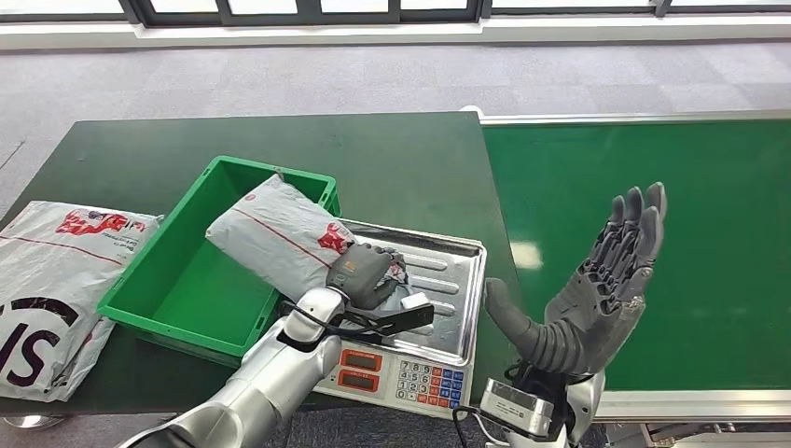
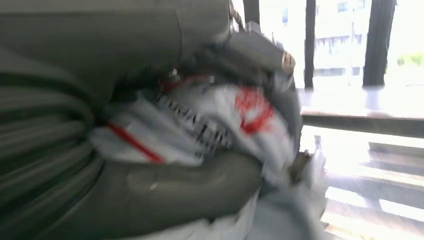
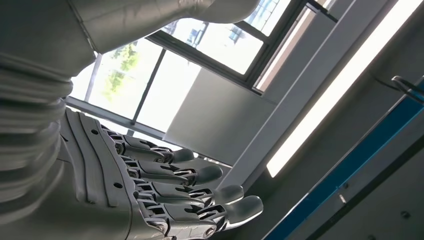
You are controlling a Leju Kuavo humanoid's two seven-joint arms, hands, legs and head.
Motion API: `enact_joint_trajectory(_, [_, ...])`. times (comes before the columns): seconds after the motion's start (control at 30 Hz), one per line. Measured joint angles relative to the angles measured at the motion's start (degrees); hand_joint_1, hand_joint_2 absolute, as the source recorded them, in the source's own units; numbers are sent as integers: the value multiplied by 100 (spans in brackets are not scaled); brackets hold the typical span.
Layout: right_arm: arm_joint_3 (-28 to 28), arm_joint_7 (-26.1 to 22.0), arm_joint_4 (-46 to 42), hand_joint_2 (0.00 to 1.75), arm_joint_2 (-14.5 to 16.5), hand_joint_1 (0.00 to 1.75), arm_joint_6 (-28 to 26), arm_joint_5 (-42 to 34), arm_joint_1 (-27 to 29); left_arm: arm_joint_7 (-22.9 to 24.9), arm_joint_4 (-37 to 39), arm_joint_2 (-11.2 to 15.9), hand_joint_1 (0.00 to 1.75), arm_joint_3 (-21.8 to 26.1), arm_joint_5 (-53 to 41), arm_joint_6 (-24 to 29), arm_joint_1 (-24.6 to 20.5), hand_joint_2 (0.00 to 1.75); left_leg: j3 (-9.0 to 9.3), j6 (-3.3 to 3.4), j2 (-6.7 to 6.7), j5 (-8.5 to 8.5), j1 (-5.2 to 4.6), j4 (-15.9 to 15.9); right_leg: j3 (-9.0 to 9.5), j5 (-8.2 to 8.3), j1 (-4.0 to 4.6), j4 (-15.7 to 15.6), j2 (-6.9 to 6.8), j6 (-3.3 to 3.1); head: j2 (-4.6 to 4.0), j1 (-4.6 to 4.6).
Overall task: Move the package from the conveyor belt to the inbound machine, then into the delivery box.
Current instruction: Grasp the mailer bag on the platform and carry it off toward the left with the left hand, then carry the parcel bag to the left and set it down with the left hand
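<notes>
Dark green table [image 1: 410, 159]: left hand [image 1: 362, 275] grips grey plastic mailer package [image 1: 280, 233], tilted over green plastic bin [image 1: 177, 280] and steel-topped scale [image 1: 448, 271]. Right hand [image 1: 606, 280] empty, fingers spread, above green conveyor belt [image 1: 709, 243].

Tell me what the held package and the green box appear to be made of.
Package: likely thin plastic film, grey and slightly glossy; it wrinkles in the left hand. Green box: apparently rigid moulded plastic, smooth, with straight walls and a rim.

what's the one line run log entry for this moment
left hand: holds grey package over scale and green bin | right hand: open, raised | conveyor belt: bare
</notes>
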Motion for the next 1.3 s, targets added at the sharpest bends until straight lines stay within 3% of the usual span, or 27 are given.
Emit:
enact_joint_trajectory(0.13, [0, -159, 65, 175, -7, 0, 0, -85, 9, 661, -1064, 259, 175, 0, -801, 591, 414, 175, -21, -4, 0, 4, 2, 0, -24, 2, 2, 2, 0, -3, 0, -1])
enact_joint_trajectory(0.27, [0, -193, 123, 175, 1, 0, 0, -98, 7, 1122, -2432, 674, 175, 0, -858, 1098, 730, 175, -44, -10, -4, 8, 6, 0, -46, 4, 4, 6, 0, -6, 0, -1])
enact_joint_trajectory(0.37, [0, -156, 137, 175, 23, 0, -1, -51, 7, 1097, -3284, 926, 175, 70, -861, 1226, 846, 175, -51, -10, -12, 8, 7, 0, -51, 4, 4, 6, -2, -6, 0, 0])
enact_joint_trajectory(0.57, [0, -84, 101, 175, 55, 0, -3, -5, 81, 739, -4162, 1051, 175, 635, -860, 1457, 877, 175, -55, -10, -9, 7, 5, 1, -56, 4, 3, 6, -1, -6, 1, -1])
enact_joint_trajectory(1.0, [0, -139, -5, 175, 55, 0, -4, -9, 231, 372, -4376, 1095, 175, 1175, -667, 1227, 758, 175, -54, -10, -10, 8, 5, 1, -59, 4, 3, 6, -1, -6, 0, -1])
enact_joint_trajectory(1.3, [0, -237, -5, 175, 55, 0, -4, -83, 332, 250, -3238, 1066, 175, 1567, -560, 994, 127, 175, -54, -11, -6, 9, 6, 1, -61, 7, 4, 6, -1, -9, 0, 1])
